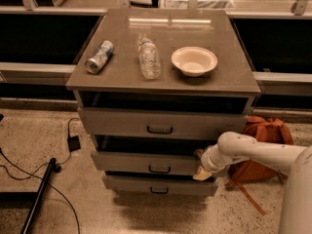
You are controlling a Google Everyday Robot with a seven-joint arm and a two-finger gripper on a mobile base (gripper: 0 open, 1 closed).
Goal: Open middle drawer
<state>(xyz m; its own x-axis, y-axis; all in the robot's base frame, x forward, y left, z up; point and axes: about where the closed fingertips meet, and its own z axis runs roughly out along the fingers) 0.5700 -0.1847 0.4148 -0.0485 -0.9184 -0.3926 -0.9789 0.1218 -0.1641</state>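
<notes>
The middle drawer (pixel 146 163) is the second of three in the grey cabinet, pulled out a little, with a small dark bar handle (pixel 159 169) centred on its low front. The taller top drawer (pixel 161 123) above it also stands slightly out, and the lowest drawer (pixel 158 185) sits below. My gripper (pixel 202 168) comes in from the right on a white arm and is at the middle drawer's right front corner, to the right of the handle.
On the cabinet top (pixel 234 77) lie a can (pixel 99 56) on its side, a clear plastic bottle (pixel 149 58) on its side and a white bowl (pixel 194 60). An orange-brown backpack (pixel 263 147) sits on the floor right of the cabinet. Cables and a black bar (pixel 41 189) lie at the left.
</notes>
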